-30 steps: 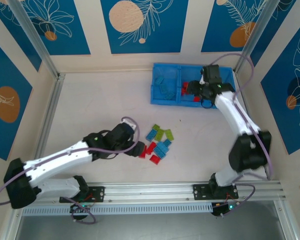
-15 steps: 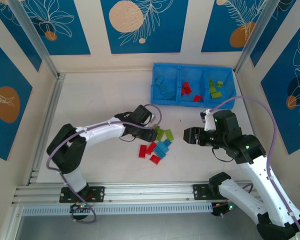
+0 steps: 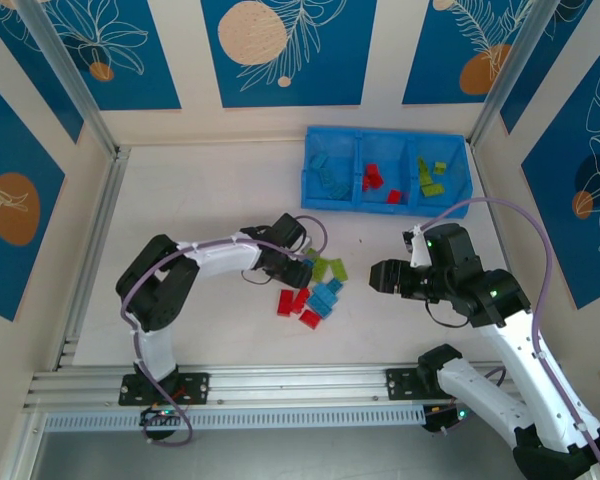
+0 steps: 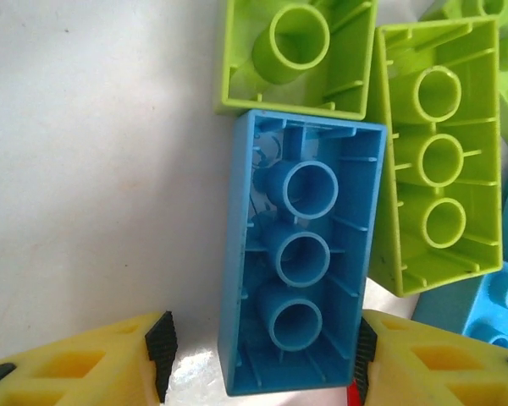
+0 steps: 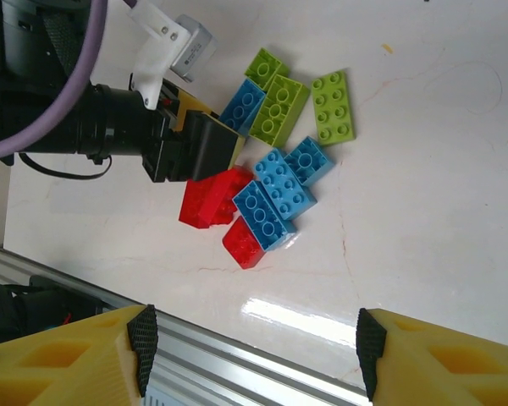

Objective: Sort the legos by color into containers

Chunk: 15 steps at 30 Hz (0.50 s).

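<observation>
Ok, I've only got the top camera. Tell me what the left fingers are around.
Observer: On the left wrist camera the left fingers straddle a light blue brick lying hollow side up; one finger stands clear of it.
Operator: Give me its neighbour.
Observer: A lime green brick, also hollow side up, lies right against one long side.
Operator: Now check the right fingers.
Observer: On the right wrist camera the right fingers stand apart, nothing between them.
</observation>
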Each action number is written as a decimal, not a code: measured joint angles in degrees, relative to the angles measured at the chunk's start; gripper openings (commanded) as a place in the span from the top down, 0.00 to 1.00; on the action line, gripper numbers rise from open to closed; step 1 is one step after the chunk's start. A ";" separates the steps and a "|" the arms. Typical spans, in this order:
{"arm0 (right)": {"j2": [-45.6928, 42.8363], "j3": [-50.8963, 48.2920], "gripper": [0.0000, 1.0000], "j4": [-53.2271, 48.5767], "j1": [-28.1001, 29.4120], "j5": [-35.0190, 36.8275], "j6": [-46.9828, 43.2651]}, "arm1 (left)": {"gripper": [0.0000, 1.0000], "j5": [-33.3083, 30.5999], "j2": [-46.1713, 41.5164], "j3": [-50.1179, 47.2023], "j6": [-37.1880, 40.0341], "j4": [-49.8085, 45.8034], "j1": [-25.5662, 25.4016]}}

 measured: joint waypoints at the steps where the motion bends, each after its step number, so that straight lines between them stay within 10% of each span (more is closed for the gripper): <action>1: -0.02 0.00 0.35 -0.20 0.00 0.11 0.31 | 0.50 -0.07 0.46 0.48 0.55 -0.20 0.02; 15: -1.38 -2.40 0.35 0.92 3.76 -4.96 5.57 | 0.73 3.32 0.04 1.53 4.81 2.62 0.57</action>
